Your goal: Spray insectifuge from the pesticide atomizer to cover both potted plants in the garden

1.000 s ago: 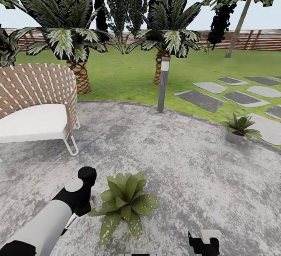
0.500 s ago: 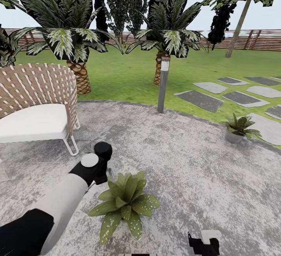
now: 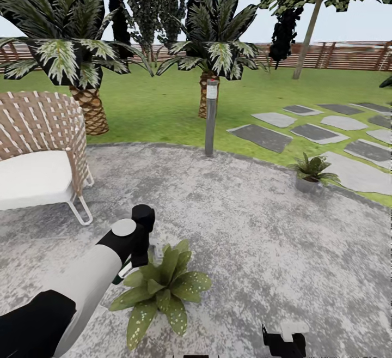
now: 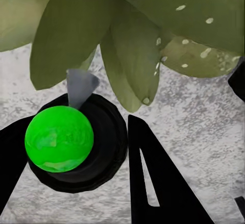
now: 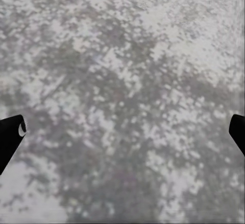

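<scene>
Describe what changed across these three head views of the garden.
The left gripper, holding the dark-based pesticide atomizer with a green ball, moved forward and inward toward the near speckled green potted plant. The camera then turned slightly right. The far grey-potted plant, the wicker chair and the open right gripper stayed put.

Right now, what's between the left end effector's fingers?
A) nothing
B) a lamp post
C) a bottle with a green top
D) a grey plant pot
C: in the left wrist view the atomizer, green-topped on a dark body, sits between the black fingers, aimed at the speckled leaves of the near potted plant.
</scene>
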{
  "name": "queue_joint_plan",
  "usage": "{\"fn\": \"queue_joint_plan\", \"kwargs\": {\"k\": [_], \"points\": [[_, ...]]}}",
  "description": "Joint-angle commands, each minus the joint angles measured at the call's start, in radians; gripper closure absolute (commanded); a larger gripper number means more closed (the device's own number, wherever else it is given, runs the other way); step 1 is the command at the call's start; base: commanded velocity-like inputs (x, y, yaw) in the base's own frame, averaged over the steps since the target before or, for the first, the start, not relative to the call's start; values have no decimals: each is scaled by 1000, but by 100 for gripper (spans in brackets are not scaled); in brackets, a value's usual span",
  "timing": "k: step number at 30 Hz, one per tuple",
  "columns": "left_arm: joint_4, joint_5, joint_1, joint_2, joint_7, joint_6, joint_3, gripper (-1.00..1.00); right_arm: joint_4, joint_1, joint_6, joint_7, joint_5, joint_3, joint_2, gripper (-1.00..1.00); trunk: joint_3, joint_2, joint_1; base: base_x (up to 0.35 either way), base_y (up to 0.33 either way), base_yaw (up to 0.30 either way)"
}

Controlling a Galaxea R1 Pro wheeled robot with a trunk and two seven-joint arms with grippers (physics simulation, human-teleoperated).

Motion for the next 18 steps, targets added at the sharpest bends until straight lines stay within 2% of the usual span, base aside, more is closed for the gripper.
{"fn": "queue_joint_plan", "kwargs": {"k": [1, 3, 4, 5, 9, 18], "points": [[-1, -7, 1, 1, -8, 11, -1, 100, 1, -1, -3, -5, -6, 9, 0, -100, -1, 0, 0, 0, 0, -65], [-1, -7, 2, 7, -8, 10, 0, 100, 1, -1, -3, -5, -6, 9, 0, -100, -1, 0, 0, 0, 0, -23], [-7, -8, -1, 9, -8, 10, 31, 100, 1, -1, -3, -5, -6, 9, 0, -100, -1, 0, 0, 0, 0, -1], [-12, -9, -6, 9, -8, 10, 43, 100, 1, -1, -3, -5, -6, 9, 0, -100, -1, 0, 0, 0, 52, 0], [-14, -14, -4, 5, -8, 10, 47, 100, 1, -1, -3, -5, -6, 9, 0, -100, -1, 0, 0, 0, 196, 0], [-14, -17, 6, 4, -8, 9, 46, 100, 1, -1, -3, -5, -6, 9, 0, -100, -1, 0, 0, -36, 2, 0]]}}
